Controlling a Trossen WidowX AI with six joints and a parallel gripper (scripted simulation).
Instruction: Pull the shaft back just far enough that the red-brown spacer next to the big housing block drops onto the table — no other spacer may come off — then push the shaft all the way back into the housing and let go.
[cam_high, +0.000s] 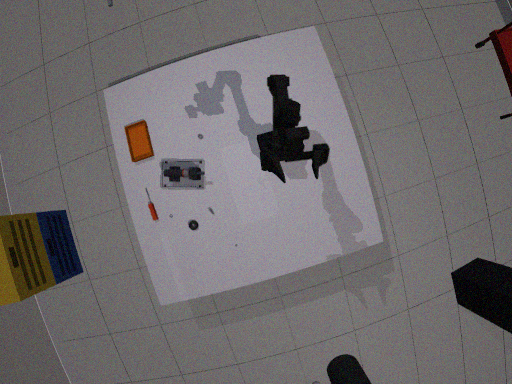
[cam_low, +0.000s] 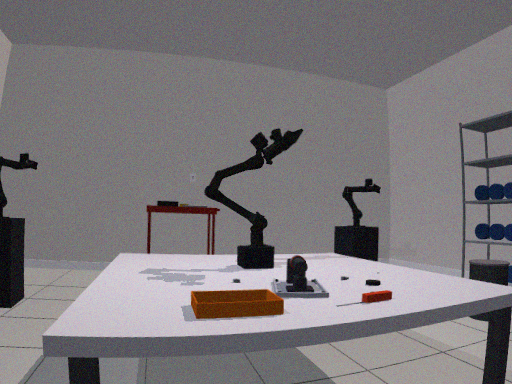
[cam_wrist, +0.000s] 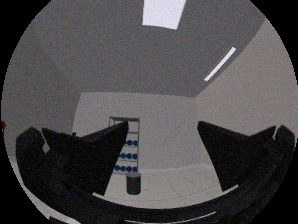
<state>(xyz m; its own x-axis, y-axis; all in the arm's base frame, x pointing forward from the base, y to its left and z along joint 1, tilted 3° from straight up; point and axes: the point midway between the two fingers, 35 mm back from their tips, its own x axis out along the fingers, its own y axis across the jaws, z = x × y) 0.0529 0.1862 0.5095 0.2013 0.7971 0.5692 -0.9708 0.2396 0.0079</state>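
Observation:
The grey base plate (cam_high: 182, 186) (cam_low: 306, 294) lies on the table and bears the dark assembly. The larger dark housing block (cam_high: 173, 173) stands on its left half in the top view, a smaller dark block (cam_high: 196, 173) on its right half. Between them a small red-brown patch (cam_high: 184, 173) shows at spacer height; single spacers cannot be told apart. The shaft is too small and dark to make out clearly. My gripper (cam_high: 300, 179) (cam_low: 301, 131) (cam_wrist: 163, 125) is open and empty, high above the table and to the right of the assembly in the top view.
An orange tray (cam_high: 130, 144) (cam_low: 237, 307) and an orange-handled screwdriver (cam_high: 153, 211) (cam_low: 377, 296) lie near the assembly. A dark ring (cam_high: 193, 225) (cam_low: 372, 283), a small grey piece (cam_high: 200, 136) (cam_low: 236, 281) and a thin grey piece (cam_high: 211, 210) (cam_low: 344, 278) lie around it.

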